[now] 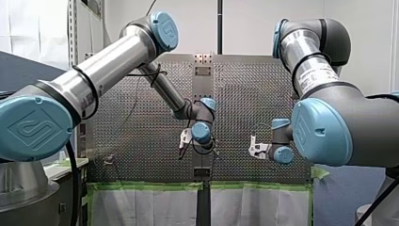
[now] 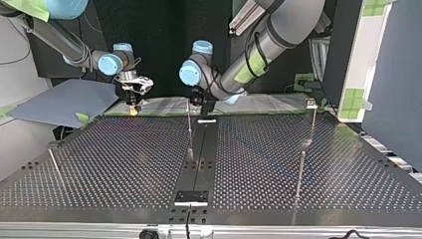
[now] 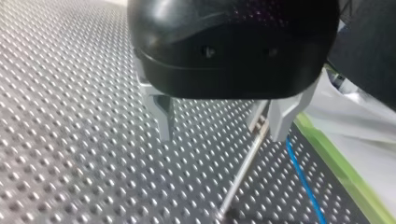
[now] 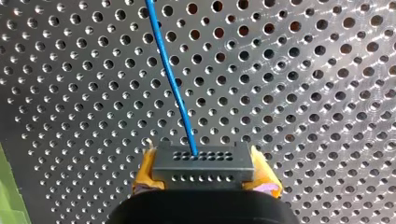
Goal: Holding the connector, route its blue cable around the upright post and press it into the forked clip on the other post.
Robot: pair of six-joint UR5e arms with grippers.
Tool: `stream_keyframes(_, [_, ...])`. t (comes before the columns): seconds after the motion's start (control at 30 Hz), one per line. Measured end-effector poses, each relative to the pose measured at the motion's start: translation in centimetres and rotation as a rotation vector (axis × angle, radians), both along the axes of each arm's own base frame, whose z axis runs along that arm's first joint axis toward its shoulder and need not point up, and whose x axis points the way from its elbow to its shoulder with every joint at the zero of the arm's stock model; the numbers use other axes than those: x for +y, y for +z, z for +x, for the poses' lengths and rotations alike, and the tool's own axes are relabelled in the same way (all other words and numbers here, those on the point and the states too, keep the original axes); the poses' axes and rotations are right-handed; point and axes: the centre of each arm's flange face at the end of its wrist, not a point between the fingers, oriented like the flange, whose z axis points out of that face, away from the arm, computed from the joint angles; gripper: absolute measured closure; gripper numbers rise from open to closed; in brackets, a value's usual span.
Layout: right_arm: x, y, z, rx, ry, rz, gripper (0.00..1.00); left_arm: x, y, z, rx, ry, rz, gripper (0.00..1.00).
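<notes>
My left arm (image 1: 113,63) and my right arm (image 1: 313,70) are showing brushed silver tubes, dark grey joints and light blue round caps, the largest bearing an embossed logo. A thin black cable (image 1: 149,74) is hanging along my left arm toward the tool, and green tape patches (image 2: 256,62) are sticking to its tube. My left gripper (image 3: 222,133) is showing a glossy black rounded housing above pale grey fingers (image 3: 163,119). My right gripper (image 4: 205,175) is showing yellow pads (image 4: 145,172) ahead of its black body.

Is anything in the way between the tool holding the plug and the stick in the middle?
Maybe. My left tool hangs open right at the middle post, one finger beside it. Between that post and my right tool, which holds the connector, only bare table shows.
</notes>
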Motion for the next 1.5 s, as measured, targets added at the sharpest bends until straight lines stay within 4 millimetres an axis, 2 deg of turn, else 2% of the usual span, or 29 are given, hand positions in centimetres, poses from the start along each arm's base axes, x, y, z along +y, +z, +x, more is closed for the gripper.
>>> stream_keyframes(0.13, [0.0,0.0,0.0,0.002,-0.001,0.003,1.0,-0.2,1.0,-1.4,-0.003,-0.016,-0.003,0.0])
stream_keyframes(0.23, [0.0,0.0,-0.1,0.002,-0.001,0.003,1.0,0.0,0.8,-2.7,0.013,-0.019,0.005,0.0])
stream_keyframes(0.5, [-0.1,0.0,-0.2,0.003,-0.003,0.003,1.0,1.5,-1.3,-5.4,0.063,-0.001,0.036,0.0])
stream_keyframes(0.97, [-0.1,0.0,-0.3,0.003,-0.003,0.003,1.0,2.7,-4.6,-10.4,0.128,-0.033,0.082,0.0])
stream_keyframes(1.1, [-0.1,0.0,-0.3,0.003,-0.003,0.003,1.0,3.0,-5.1,-11.1,0.137,-0.035,0.09,0.0])
stream_keyframes(1.5, [-0.1,0.0,-0.3,0.003,-0.003,0.003,1.0,3.1,-5.2,-11.3,0.143,-0.031,0.083,0.0])
